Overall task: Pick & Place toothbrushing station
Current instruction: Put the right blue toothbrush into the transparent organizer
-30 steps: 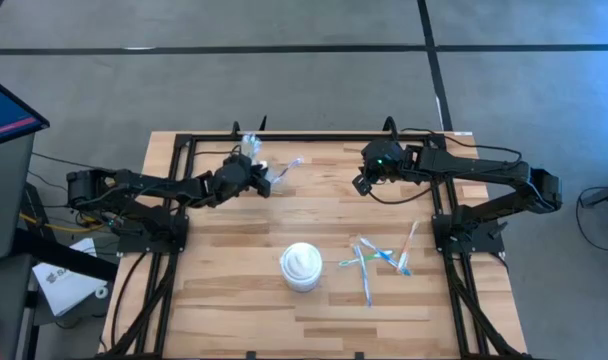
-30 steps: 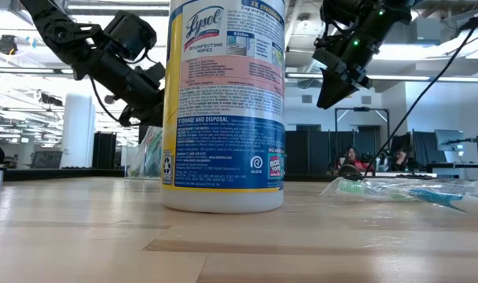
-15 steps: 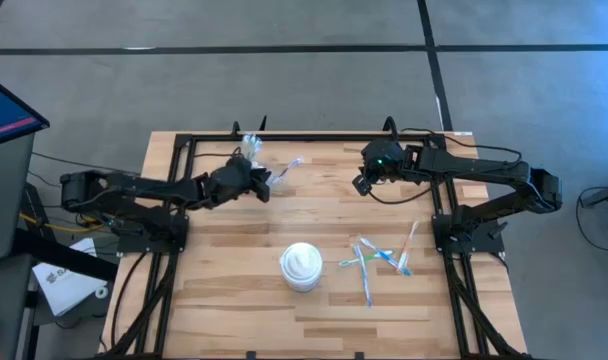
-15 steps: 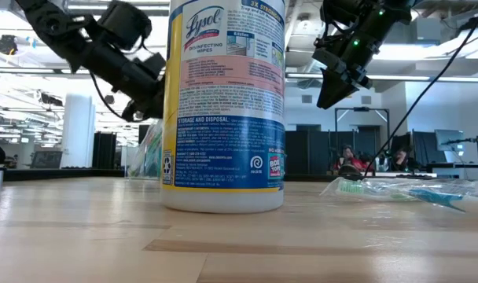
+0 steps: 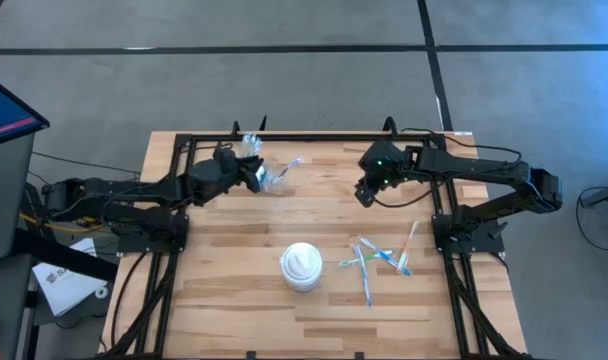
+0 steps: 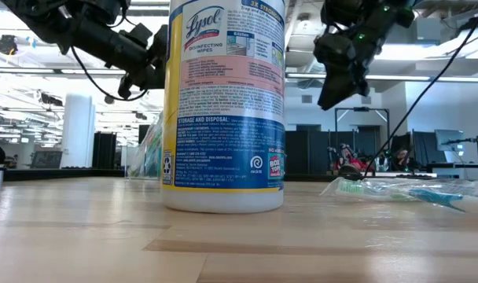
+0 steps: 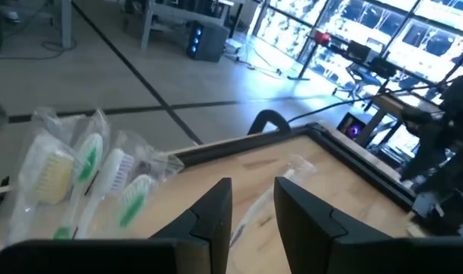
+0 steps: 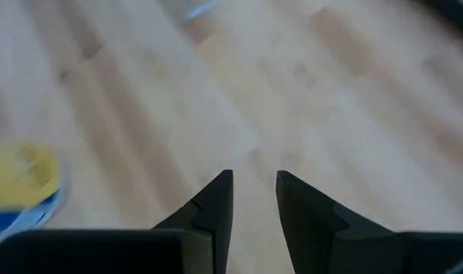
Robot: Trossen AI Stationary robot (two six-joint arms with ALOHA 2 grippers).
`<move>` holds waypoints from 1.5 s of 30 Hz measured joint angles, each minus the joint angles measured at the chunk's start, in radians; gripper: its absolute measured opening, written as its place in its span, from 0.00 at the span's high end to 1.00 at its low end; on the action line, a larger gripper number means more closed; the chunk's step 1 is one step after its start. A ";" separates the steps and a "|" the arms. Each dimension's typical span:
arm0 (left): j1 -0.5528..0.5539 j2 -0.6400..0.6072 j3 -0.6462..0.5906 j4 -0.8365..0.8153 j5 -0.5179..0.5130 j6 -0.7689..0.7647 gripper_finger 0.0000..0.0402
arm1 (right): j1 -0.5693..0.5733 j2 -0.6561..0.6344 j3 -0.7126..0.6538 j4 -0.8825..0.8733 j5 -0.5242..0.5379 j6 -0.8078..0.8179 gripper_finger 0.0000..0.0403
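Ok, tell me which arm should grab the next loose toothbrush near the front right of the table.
Right. The right gripper hangs empty, jaws apart, on the same side as the loose toothbrushes. The left gripper is far across, beside the cup of brushes.

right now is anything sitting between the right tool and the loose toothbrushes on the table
Nothing visible does. In the high view the right tool hangs over bare wood, and the loose toothbrushes lie apart from it nearer the table's front edge. The white wipes tub stands off to one side of them, not in that line.
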 joint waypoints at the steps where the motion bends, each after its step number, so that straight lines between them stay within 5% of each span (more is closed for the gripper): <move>1: 0.000 0.000 0.000 0.002 0.005 -0.001 0.76 | 0.000 0.000 0.000 -0.020 -0.039 0.000 0.77; 10: 0.000 -0.001 0.000 0.003 0.031 -0.072 0.76 | 0.072 0.000 0.000 -0.225 -0.226 0.005 0.77; 19: 0.000 -0.001 0.000 0.003 0.051 -0.080 0.76 | 0.235 0.000 0.000 -0.223 -0.212 0.251 0.77; 32: 0.000 0.000 0.000 0.003 0.218 -0.103 0.76 | 0.388 0.041 -0.043 -0.219 -0.114 0.519 0.76; 45: -0.002 0.000 0.000 0.009 0.250 -0.103 0.76 | 0.440 0.229 -0.049 -0.196 -0.089 0.521 0.49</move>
